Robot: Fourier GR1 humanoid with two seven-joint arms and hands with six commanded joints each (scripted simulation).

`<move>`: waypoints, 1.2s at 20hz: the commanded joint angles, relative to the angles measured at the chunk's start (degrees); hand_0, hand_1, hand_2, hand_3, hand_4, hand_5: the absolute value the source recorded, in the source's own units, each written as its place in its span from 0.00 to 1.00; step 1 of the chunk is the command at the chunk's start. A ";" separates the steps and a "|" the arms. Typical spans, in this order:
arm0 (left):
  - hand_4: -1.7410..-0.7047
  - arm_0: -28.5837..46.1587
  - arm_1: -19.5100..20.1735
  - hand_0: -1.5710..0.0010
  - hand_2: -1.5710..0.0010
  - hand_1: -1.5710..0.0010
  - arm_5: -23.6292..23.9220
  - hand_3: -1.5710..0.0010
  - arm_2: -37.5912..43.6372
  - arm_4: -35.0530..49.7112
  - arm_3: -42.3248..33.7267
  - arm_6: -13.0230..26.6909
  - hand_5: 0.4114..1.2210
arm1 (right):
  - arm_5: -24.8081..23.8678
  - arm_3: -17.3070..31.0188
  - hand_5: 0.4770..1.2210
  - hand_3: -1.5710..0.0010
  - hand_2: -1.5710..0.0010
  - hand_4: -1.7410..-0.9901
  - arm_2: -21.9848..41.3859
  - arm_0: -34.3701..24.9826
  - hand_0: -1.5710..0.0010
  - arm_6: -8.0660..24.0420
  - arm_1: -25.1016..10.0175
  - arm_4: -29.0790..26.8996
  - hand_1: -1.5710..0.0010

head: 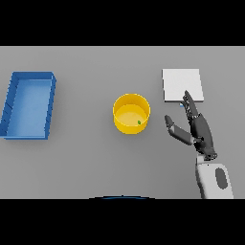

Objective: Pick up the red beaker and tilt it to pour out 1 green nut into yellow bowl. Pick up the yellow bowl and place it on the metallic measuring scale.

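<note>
Grey bench (86,162), seen from above.

Yellow bowl (131,114) stands upright near the middle of the bench, round, open top. One small green nut (139,122) lies inside it, on the floor of the bowl toward the lower right wall.

Metallic measuring scale (182,84): pale square plate, flat on the bench, up and to the right of the bowl, well apart from it.

Blue tray (28,105), rectangular with raised walls, sits at the far left side of the bench, well apart from the bowl.

Right hand (198,129) comes in from the lower right on a white and grey arm. Fingers straight and reaching upward, their tips over the middle of the scale's lower edge; thumb (173,127) spread out to the left, pointing toward the bowl. The hand is spread wide and holds nothing. It lies to the right of the bowl, apart from it.

No red beaker shows in this view.
</note>
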 commanded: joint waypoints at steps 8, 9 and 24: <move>0.00 17.00 1.73 0.00 0.00 0.00 8.39 0.05 4.82 15.00 -7.73 6.97 1.00 | -0.18 0.66 0.29 1.00 1.00 0.58 0.48 0.66 1.00 -2.23 -1.03 1.78 1.00; 0.00 19.05 2.50 0.00 0.00 0.00 9.43 0.04 4.42 15.87 -10.21 8.20 1.00 | 0.13 0.57 0.30 1.00 1.00 0.58 0.63 1.08 1.00 -2.55 -1.06 1.68 1.00; 0.47 39.40 13.95 0.00 0.00 0.00 21.17 0.40 -2.69 27.52 -45.09 16.99 0.49 | 0.14 -0.58 0.34 1.00 1.00 0.55 0.91 1.47 1.00 -2.49 -1.89 2.24 1.00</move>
